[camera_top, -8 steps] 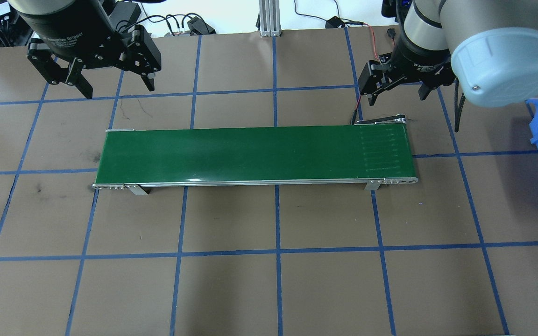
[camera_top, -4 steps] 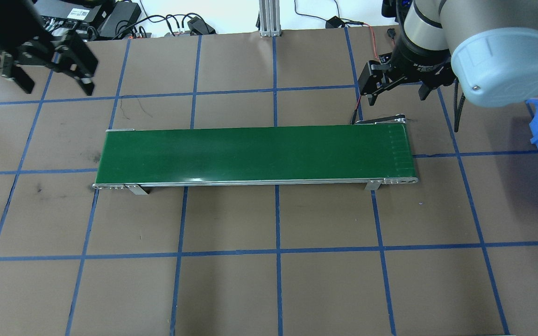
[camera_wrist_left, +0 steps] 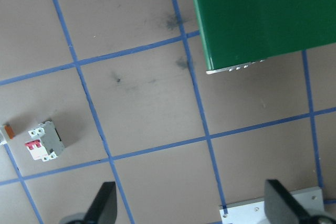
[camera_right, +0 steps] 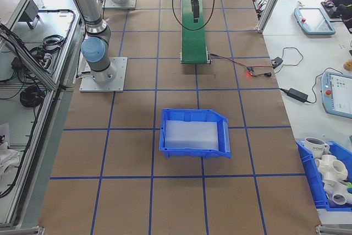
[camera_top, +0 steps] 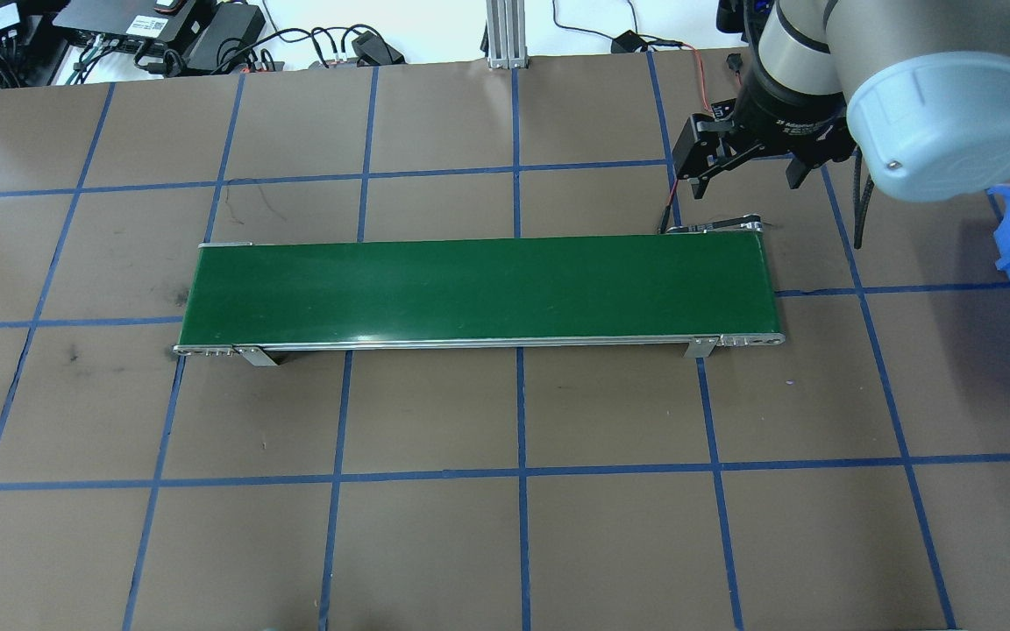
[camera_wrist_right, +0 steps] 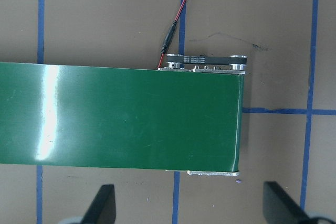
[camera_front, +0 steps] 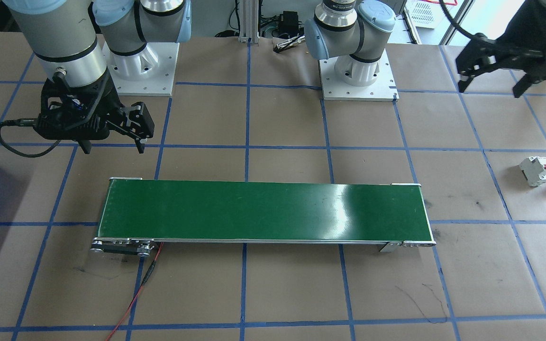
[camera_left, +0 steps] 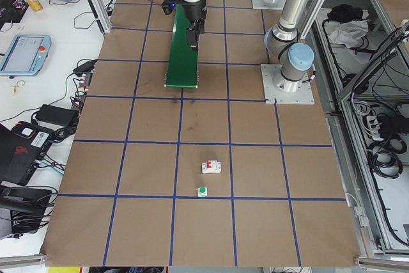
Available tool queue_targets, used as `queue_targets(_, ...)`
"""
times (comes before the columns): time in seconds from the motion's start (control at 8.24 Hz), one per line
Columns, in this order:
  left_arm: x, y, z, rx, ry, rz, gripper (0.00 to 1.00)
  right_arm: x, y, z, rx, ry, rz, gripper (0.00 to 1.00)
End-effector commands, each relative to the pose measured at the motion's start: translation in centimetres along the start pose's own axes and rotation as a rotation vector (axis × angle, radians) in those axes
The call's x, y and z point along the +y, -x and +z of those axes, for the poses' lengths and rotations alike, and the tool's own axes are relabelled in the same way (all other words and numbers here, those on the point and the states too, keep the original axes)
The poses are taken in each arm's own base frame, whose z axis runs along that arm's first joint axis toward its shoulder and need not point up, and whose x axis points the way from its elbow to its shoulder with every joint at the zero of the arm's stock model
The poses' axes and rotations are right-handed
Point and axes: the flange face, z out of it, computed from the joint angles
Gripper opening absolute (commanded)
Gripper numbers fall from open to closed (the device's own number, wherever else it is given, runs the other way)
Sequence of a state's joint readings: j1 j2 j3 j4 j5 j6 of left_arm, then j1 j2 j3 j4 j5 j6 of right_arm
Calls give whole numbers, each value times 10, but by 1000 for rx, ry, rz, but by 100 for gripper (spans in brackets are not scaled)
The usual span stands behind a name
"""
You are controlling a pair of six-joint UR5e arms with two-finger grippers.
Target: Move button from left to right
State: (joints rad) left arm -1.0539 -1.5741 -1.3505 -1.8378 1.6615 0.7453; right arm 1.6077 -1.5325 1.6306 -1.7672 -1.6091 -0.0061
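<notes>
Both grippers hanging spread and empty — button point(camera_left: 202, 190) sitting untouched.
Left gripper point(camera_front: 491, 81) hovering off the belt's point(camera_top: 479, 289) end; right gripper point(camera_top: 746, 171) over the other end.

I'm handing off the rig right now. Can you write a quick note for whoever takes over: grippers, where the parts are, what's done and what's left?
Left gripper: open, empty, high over the table's left end.
Right gripper: open, empty, hovering by the right end of the long green conveyor belt.
Small green-capped push-button: on the table far left of the belt, beside the white block with a red switch.
Done: nothing picked.
Left: grasp the button and move it to the right.
</notes>
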Motion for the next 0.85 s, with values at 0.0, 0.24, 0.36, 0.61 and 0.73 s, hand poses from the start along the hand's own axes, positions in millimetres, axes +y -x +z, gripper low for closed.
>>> queue_targets(0.0,49,129,14,-112,11,57,100,0,0,0,-1,0,0,100)
queue_targets(0.24,128,232,58,-54,43,-184,100,0,0,0,-1,0,0,100)
queue_targets(0.36,145,268,93,9,61,-235,100,0,0,0,0,0,0,100)
queue_targets(0.61,142,318,132,-24,-36,-297,100,0,0,1,-1,2,0,100)
queue_targets(0.73,148,338,155,-13,-42,-366,100,0,0,1,-1,2,0,100)
